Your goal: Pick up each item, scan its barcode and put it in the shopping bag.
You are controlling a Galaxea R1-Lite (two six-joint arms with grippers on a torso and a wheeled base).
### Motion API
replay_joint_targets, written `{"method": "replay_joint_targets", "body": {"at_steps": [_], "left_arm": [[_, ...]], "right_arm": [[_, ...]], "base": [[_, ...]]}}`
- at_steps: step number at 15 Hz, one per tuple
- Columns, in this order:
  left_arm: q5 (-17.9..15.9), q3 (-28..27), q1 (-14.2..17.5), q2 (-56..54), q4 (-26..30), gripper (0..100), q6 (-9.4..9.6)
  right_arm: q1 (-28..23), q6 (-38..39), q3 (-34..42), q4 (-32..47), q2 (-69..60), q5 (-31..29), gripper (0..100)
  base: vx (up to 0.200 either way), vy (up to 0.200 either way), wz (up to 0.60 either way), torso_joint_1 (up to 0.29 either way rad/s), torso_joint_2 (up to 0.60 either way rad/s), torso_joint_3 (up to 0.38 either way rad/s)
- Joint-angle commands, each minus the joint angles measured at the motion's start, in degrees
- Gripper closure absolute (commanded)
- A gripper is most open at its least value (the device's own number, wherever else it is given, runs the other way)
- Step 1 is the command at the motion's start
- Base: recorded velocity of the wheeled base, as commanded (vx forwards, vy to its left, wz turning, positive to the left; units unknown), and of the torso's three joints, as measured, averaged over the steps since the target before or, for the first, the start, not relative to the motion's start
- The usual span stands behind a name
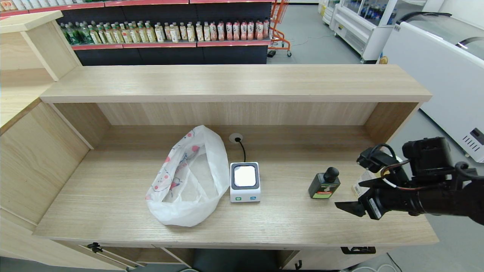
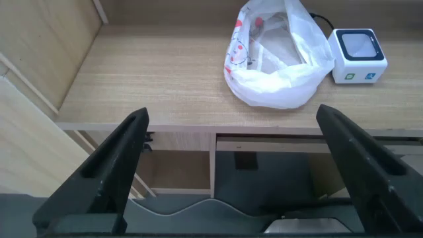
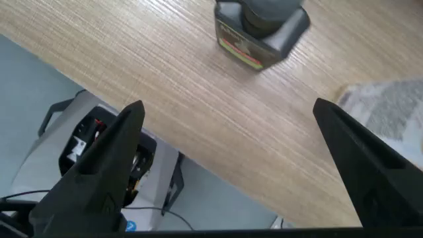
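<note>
On the wooden counter (image 1: 113, 196), the dark bottle (image 1: 324, 184) stands right of the scanner (image 1: 245, 182) and shopping bag (image 1: 189, 177). The right gripper (image 1: 348, 194) hangs beside it, jaws wide and empty. The pick-up seems to be in hand, and next it must close around the bottle.

A pale item (image 1: 364, 178) lies half hidden behind the right pincer (image 1: 348, 195) — its kind unclear.

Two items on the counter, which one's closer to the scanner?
The dark bottle with the black cap, standing right of the scanner. The pale labelled item lies farther right, partly hidden behind the right gripper.
</note>
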Motion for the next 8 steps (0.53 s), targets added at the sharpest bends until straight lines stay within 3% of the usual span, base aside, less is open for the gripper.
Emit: {"method": "replay_joint_targets", "body": {"at_steps": [1,4,8], "left_arm": [[0.01,0.0,0.0,-0.02,-0.02,0,-0.01],[0.01,0.0,0.0,-0.02,-0.02,0,-0.01],[0.01,0.0,0.0,-0.02,-0.02,0,-0.01]], "right_arm": [[2.02,-1.02,-1.44,-2.67,5.74,-0.22,0],[4.21,-2.95,-4.86,-5.66,7.58,-4.88,0],[4.39,-5.06,-5.13,-6.54,8.11,-5.5,0]], "base": [[0.0,0.0,0.0,0.0,0.0,0.0],[0.0,0.0,0.0,0.0,0.0,0.0],[0.0,0.0,0.0,0.0,0.0,0.0]]}}
